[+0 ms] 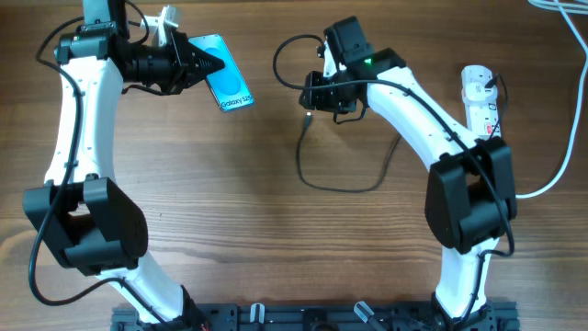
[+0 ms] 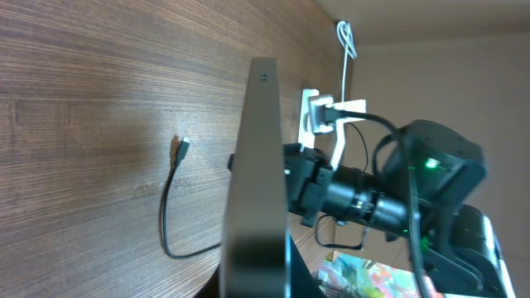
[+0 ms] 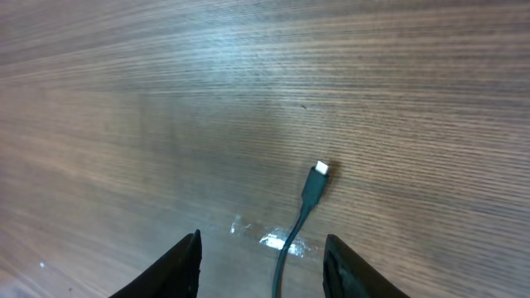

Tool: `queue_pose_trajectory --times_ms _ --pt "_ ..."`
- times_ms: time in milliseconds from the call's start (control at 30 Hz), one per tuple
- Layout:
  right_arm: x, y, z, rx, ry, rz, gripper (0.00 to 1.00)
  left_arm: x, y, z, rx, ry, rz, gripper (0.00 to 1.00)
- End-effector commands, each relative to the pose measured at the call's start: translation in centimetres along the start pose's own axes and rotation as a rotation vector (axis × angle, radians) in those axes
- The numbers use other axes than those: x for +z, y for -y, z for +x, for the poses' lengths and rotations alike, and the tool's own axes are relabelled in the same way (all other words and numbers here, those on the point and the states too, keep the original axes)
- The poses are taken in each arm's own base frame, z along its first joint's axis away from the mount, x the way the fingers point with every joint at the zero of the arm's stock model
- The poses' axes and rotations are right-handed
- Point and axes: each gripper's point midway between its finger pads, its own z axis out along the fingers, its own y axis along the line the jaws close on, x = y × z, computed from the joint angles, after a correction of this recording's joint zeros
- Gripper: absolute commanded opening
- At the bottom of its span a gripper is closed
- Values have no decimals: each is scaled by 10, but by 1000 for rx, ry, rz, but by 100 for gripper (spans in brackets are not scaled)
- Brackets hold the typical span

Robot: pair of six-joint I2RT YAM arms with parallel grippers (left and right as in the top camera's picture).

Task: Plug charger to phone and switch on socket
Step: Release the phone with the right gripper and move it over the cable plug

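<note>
My left gripper [image 1: 208, 66] is shut on the phone [image 1: 229, 83] and holds it at the back left, with the teal screen and "Galaxy S25" band showing. In the left wrist view the phone [image 2: 261, 165] appears edge-on. The charger cable [image 1: 317, 184] curves across the table's middle, and its metal-tipped plug [image 1: 307, 116] lies loose on the wood. My right gripper [image 1: 318, 103] is open just above the plug. In the right wrist view the plug [image 3: 316, 180] lies between and ahead of the open fingers [image 3: 261, 265]. The white socket [image 1: 480, 97] lies at the back right.
A strip of clear tape [image 3: 280, 242] holds the cable to the table just behind the plug. The socket's thick white cord [image 1: 560, 175] runs along the right edge. The socket [image 2: 319, 112] and the right arm [image 2: 397, 190] also show in the left wrist view.
</note>
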Motion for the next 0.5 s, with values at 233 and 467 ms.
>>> queue_pose_trajectory --times_ms 233,467 --pt "59 22 22 58 -87 36 43 -7 12 -3 16 14 41 4" --pt "80 28 31 99 -104 71 35 -7 13 -3 16 13 41 4"
